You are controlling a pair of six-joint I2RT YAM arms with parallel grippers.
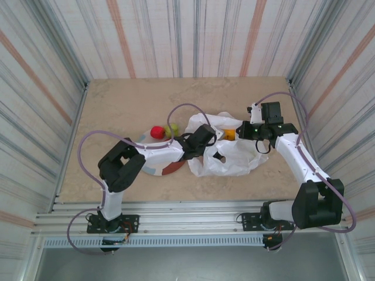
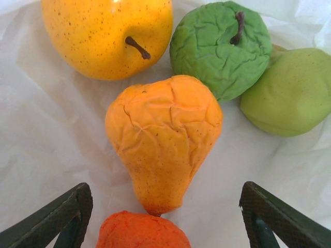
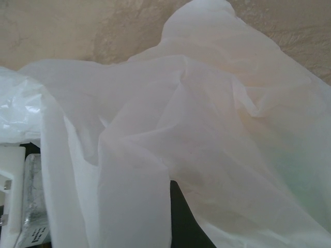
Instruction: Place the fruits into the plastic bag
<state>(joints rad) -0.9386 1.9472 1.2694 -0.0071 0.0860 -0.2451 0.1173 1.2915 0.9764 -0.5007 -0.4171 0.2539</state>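
Pinching plastic bag (image 3: pixel 196 129) in closed right gripper (image 1: pixel 245 130) to prop its mouth, I had left gripper (image 2: pixel 165 190) open, pear (image 2: pixel 163 139) loose between fingers (image 2: pixel 67 217).

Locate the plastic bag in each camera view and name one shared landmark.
Top external: plastic bag lies centre-right on the beige table.
Left wrist: white sheet beneath the fruits.
Right wrist: crumpled folds across most of the frame.
Shared landmark: that table, behind the bag in the right wrist view too.
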